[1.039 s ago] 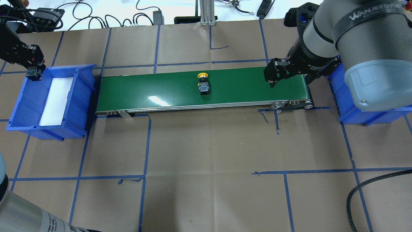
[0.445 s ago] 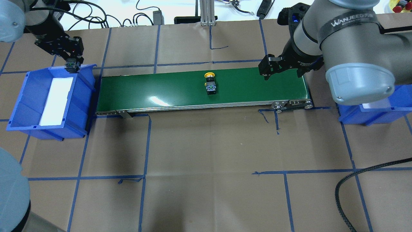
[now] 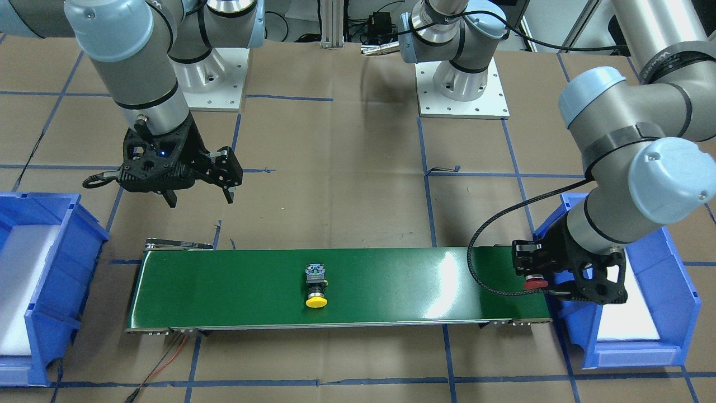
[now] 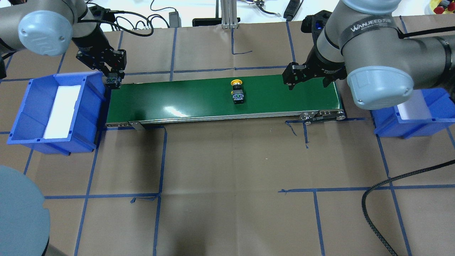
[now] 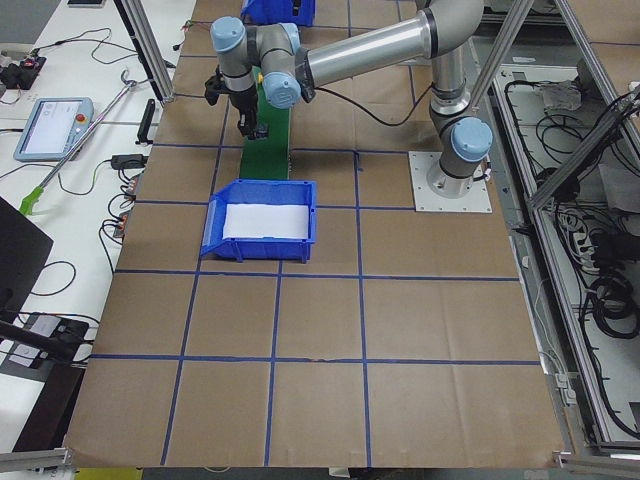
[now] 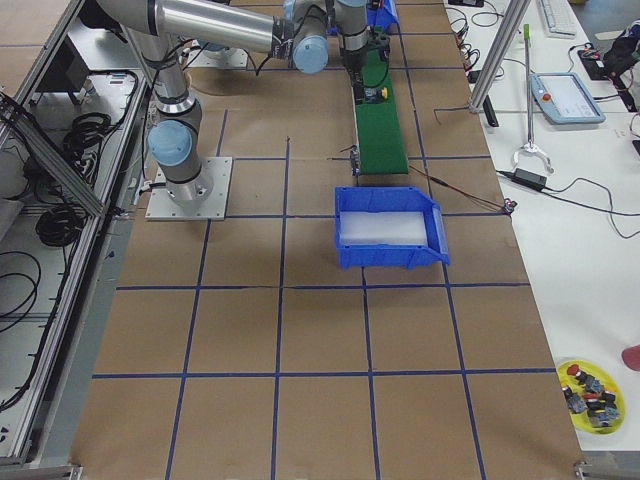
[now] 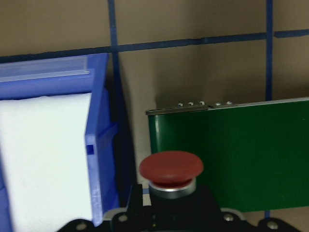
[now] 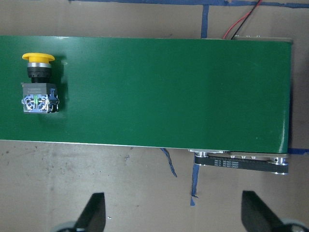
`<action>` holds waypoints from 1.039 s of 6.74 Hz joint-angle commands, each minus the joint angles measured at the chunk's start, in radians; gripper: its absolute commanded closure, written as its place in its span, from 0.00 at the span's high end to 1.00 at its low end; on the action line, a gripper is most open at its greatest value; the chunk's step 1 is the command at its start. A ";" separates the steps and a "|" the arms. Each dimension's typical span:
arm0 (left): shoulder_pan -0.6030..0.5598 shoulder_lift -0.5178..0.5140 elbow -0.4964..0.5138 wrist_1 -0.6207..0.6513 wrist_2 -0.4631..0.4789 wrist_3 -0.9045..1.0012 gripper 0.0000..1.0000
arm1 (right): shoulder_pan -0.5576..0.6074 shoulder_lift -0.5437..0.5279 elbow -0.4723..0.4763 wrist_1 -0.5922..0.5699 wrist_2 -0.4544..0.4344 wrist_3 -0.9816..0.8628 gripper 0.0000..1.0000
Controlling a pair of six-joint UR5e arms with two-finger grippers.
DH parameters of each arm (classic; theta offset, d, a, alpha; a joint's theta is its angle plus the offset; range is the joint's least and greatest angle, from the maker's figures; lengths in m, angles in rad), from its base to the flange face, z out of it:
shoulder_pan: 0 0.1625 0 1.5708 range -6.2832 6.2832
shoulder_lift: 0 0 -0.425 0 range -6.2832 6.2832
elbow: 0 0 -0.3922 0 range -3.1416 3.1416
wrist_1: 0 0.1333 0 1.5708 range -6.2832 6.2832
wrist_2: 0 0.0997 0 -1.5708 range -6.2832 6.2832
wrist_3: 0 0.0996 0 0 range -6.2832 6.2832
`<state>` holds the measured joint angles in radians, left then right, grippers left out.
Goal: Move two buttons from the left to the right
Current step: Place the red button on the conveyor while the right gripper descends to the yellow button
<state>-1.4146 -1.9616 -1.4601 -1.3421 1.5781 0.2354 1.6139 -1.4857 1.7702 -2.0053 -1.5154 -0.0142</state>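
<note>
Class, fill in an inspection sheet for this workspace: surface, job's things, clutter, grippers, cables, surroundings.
Surface: brown paper with a blue tape grid; green belt between left bin and right bin.
Job's things: yellow button lying mid-belt; red button held at the belt's left end.
Clutter: yellow dish of parts beside the table.
Grippers: left gripper shut on red button; right gripper open, beside the belt's right end.
Cables: black cable on the paper; red wire by the belt.
Surroundings: pendant on side bench.

Bright even light, glare on belt [image 4: 199, 97], soft shadows
</note>
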 commanded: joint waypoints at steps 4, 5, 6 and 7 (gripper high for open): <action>-0.007 -0.043 -0.187 0.276 0.002 -0.010 0.04 | -0.022 0.096 -0.041 -0.077 0.000 0.002 1.00; -0.007 -0.043 -0.187 0.278 0.002 -0.010 0.08 | -0.022 0.102 -0.041 -0.087 0.006 0.003 1.00; -0.006 -0.043 -0.186 0.278 0.000 -0.010 0.73 | -0.022 0.102 -0.040 -0.087 0.004 0.002 1.00; -0.006 -0.040 -0.178 0.275 0.002 -0.013 0.99 | -0.022 0.104 -0.040 -0.087 0.006 0.003 1.00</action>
<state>-1.4211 -2.0034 -1.6432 -1.0671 1.5792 0.2247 1.5923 -1.3844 1.7298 -2.0894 -1.5107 -0.0116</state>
